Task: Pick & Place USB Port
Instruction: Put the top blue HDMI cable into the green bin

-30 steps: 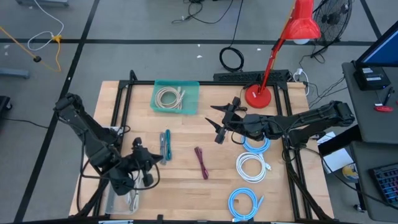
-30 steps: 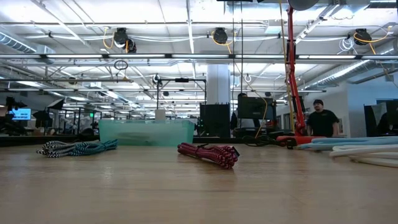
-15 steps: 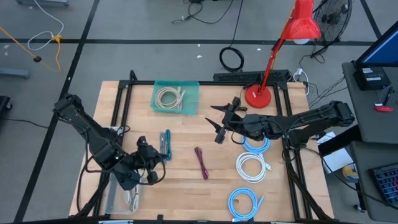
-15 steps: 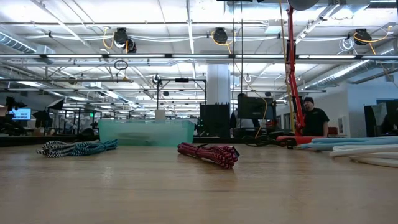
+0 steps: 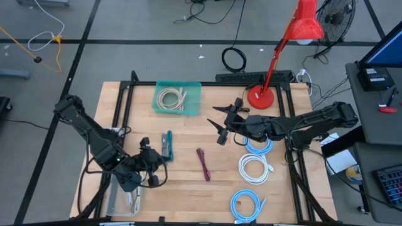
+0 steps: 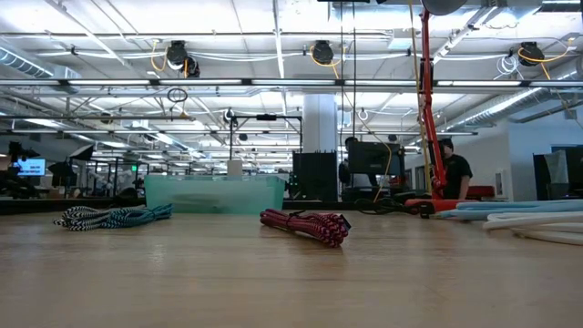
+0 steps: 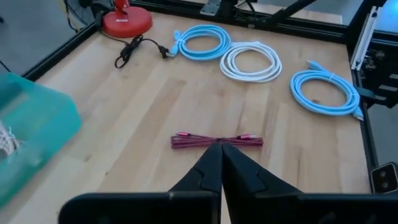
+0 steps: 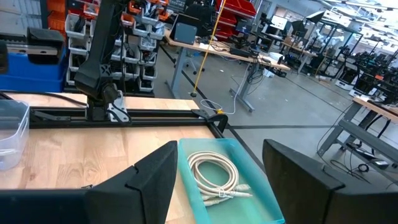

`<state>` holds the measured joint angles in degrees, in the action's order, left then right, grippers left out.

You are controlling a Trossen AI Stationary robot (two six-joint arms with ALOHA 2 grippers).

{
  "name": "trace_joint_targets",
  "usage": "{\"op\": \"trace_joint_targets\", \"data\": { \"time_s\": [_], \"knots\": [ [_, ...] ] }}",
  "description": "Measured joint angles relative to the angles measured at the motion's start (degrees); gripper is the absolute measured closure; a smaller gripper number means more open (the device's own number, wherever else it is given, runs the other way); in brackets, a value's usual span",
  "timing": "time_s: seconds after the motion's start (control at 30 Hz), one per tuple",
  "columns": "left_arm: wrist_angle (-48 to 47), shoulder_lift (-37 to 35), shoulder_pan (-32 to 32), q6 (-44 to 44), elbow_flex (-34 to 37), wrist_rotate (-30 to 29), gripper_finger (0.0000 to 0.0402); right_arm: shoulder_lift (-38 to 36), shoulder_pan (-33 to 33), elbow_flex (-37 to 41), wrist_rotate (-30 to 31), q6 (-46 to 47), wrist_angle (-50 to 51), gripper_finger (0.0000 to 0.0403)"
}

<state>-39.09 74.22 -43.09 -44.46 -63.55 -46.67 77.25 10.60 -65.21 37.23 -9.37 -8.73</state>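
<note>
Looking straight down, a wooden surface (image 5: 182,182) inside a black frame carries several coiled USB cables. The left end effector (image 5: 152,166) hovers well above the near-left part of the surface, its two dark fingers (image 7: 219,174) pressed together into a point and clenched on nothing. Just beyond it lies a teal-and-black braided cable (image 5: 166,145). A red braided USB cable (image 5: 203,164), bundled into a thin strip, lies near the middle of the surface; the left wrist camera sees it just past the closed fingertips, apart from them. The right end effector (image 5: 221,124) hangs above the middle of the far half with its fingers spread wide, grasping nothing. A teal bin (image 5: 178,98) at the far edge holds a beige coiled cable (image 5: 171,98). On the right side lie a light blue cable coil (image 5: 259,145), a white cable coil (image 5: 253,168) and another light blue cable coil (image 5: 245,204) nearest the front edge. A red desk lamp (image 5: 261,95) stands at the far right. From table height, a person (image 6: 453,173) stands in the room beyond.
</note>
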Motion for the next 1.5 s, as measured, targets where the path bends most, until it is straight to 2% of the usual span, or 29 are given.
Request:
{"op": "trace_joint_targets", "data": {
  "time_s": [0.17,0.3,0.43,0.57,0.73,0.93,1.1,1.2,1.33,1.5],
  "knots": [
    [0.3,0.0,0.0,0.9,0.0,-2.4,0.0389,0.0,0.0,0.0,0.0,-0.1,0.1,0.0177],
    [0.3,0.0,0.0,2.0,0.0,-2.1,0.0398,0.0,0.0,0.0,0.0,-0.1,0.0,0.0177],
    [0.3,0.0,0.3,2.4,0.0,-0.4,0.0386,0.0,0.0,0.0,0.0,-0.1,0.0,0.0177],
    [0.3,0.0,1.7,2.1,0.0,2.1,0.0379,0.0,0.0,0.0,0.0,-0.1,0.0,0.0177],
    [3.1,0.0,4.3,2.4,0.0,2.3,0.0392,0.0,0.0,0.0,0.0,-0.1,0.0,0.0177],
    [6.4,0.0,8.3,8.7,0.0,2.9,0.0397,0.0,0.0,0.0,0.0,-0.3,0.0,0.0177],
    [7.1,0.0,11.5,21.2,0.0,5.9,0.0357,0.0,0.0,0.0,0.0,-0.3,0.4,0.0177],
    [1.0,-1.7,13.3,25.5,-0.1,4.3,0.0321,0.0,0.0,0.0,0.0,-0.3,0.8,0.0177],
    [-9.8,-5.5,17.3,20.9,-0.7,-1.8,0.028,0.0,0.0,0.0,-0.4,1.4,3.4,0.0177],
    [-17.4,-9.9,20.1,15.2,-0.3,-1.4,0.0258,0.0,1.1,0.0,-5.1,2.9,4.9,0.0177]
  ]
}}
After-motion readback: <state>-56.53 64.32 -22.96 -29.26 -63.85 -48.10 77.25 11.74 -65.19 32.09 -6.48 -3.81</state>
